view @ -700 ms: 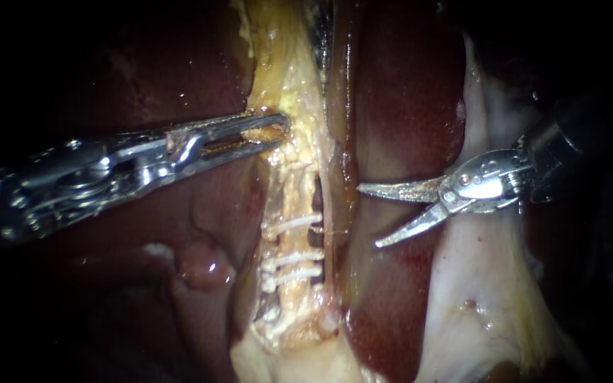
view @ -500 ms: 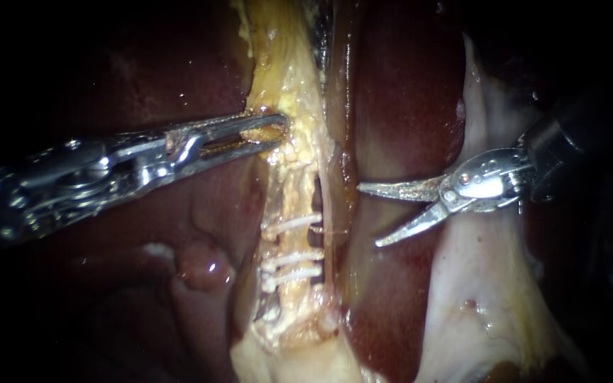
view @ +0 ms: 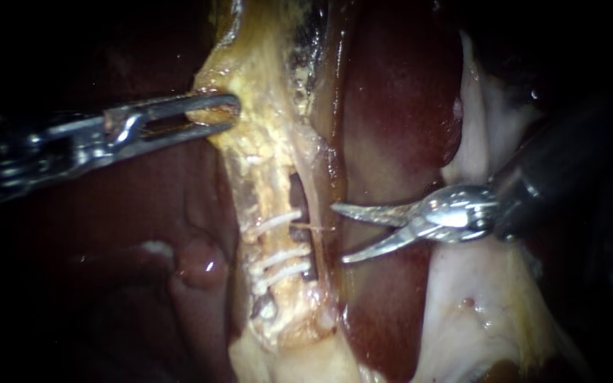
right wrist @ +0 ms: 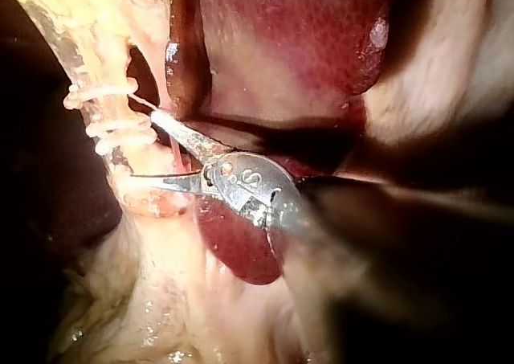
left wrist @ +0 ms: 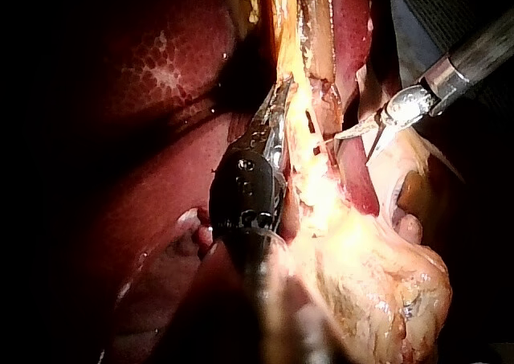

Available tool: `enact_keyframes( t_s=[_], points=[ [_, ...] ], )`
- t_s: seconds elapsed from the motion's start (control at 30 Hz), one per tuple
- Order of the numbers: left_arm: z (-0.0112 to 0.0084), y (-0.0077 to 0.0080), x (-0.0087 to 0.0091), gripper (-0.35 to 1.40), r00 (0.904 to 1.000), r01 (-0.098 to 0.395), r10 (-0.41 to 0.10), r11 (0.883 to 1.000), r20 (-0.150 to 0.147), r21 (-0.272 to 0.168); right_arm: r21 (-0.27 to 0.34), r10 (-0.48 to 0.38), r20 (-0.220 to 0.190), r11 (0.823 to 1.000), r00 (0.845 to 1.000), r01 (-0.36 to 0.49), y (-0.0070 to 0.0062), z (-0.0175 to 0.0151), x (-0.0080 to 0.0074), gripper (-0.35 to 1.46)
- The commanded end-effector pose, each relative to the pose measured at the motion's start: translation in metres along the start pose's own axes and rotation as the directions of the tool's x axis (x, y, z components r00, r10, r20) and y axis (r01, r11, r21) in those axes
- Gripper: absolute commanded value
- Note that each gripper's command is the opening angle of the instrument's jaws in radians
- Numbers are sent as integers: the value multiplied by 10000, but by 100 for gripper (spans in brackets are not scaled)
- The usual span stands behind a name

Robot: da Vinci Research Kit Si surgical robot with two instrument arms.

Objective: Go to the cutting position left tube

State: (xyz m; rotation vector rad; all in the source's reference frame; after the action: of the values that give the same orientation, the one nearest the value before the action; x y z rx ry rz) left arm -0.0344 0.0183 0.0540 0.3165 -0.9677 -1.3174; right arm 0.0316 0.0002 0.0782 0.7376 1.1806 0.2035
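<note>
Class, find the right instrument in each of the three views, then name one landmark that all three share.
Endoscope view: the right instrument comes in from the right, its tips just right of the clipped tube.
Left wrist view: the right instrument lies across the pale tissue from the left instrument.
Right wrist view: the right instrument is central, its tips beside the white clips.
Shared landmark: the dark slit beside the tube.

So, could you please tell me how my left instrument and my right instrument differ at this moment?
The left instrument has long, straight, slotted jaws; the right instrument has shorter, curved, pointed blades. The left's jaws are shut on the yellow tissue; the right's stand open, holding nothing, near the clips. Both are shiny metal.
</note>
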Motion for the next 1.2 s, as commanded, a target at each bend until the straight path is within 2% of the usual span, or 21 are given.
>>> enact_keyframes(
  t_s=[0.03, 0.23, 0.77, 1.0, 1.2],
  points=[
    [-5, -2, -3, -35, 10000, -44, 44, 10000, 53, -1, 97, 128, 44, 9999, 9999, -128, 1, 4, -1, 143],
    [-25, -11, -9, -35, 9998, -32, 31, 10000, 197, 20, 409, 455, 71, 9981, 9989, -457, 12, 20, 2, 140],
    [-29, -22, -1, -35, 9997, -39, 40, 10000, 239, -25, 591, 659, 18, 9961, 9978, -658, 31, 48, 17, 140],
    [-28, -22, 0, -35, 9997, -45, 46, 10000, 244, -26, 1463, 647, -196, 9873, 9977, -611, 31, 55, 23, 136],
    [-26, -22, 1, -35, 9997, -48, 49, 10000, 240, -7, 2048, 540, -490, 9779, 9973, -429, 38, 65, 38, 135]
  ],
)
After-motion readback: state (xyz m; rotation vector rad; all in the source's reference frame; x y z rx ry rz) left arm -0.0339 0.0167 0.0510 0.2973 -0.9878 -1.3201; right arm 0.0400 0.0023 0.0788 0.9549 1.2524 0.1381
